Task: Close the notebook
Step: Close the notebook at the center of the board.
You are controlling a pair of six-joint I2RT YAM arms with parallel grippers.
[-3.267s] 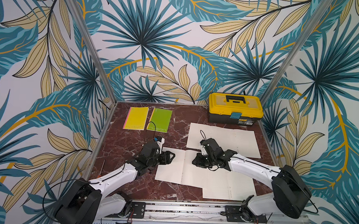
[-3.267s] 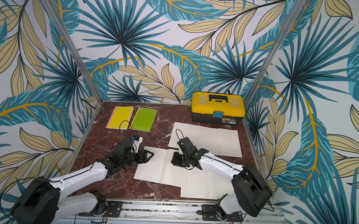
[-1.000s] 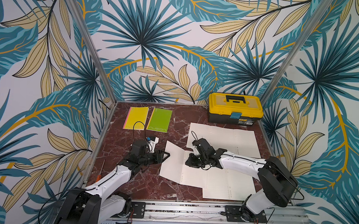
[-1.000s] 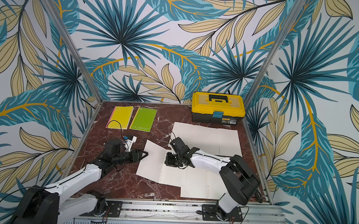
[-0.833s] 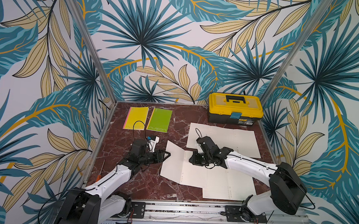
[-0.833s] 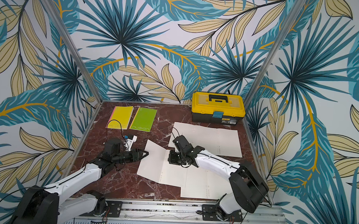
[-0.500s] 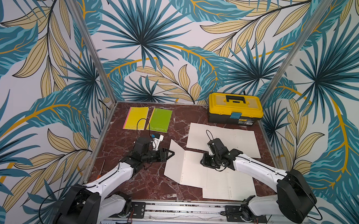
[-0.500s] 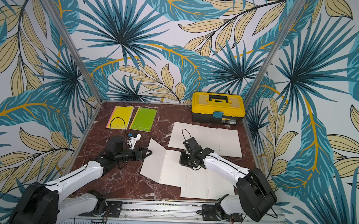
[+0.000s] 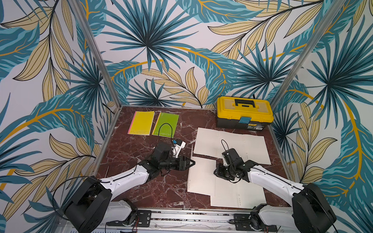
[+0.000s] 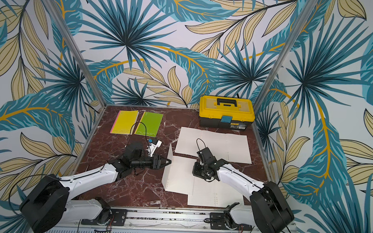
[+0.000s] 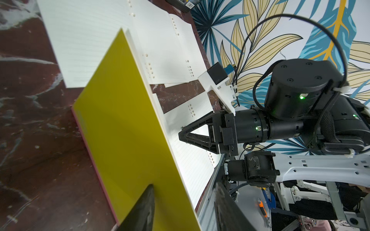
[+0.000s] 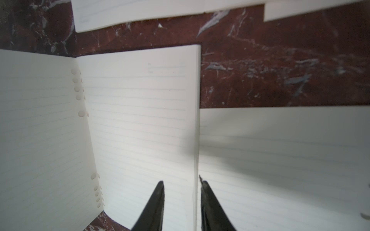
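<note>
We find the notebook [image 10: 178,175] half folded. Its yellow cover [image 11: 124,124] stands nearly upright between the spread jaws of the left claw [image 11: 185,185], loosely straddled rather than pinched. The right claw [image 12: 181,184], jaws also parted, straddles the flat page's free edge [image 12: 197,120]. To finish well, we would tip the cover past upright, away from the left claw, lifting the right claw clear first (it seems to sit where the cover must land). Just beyond the right claw lies another open notebook [image 9: 229,145]. Behind the left claw, bare table [image 9: 136,145] gives room to retreat.
</note>
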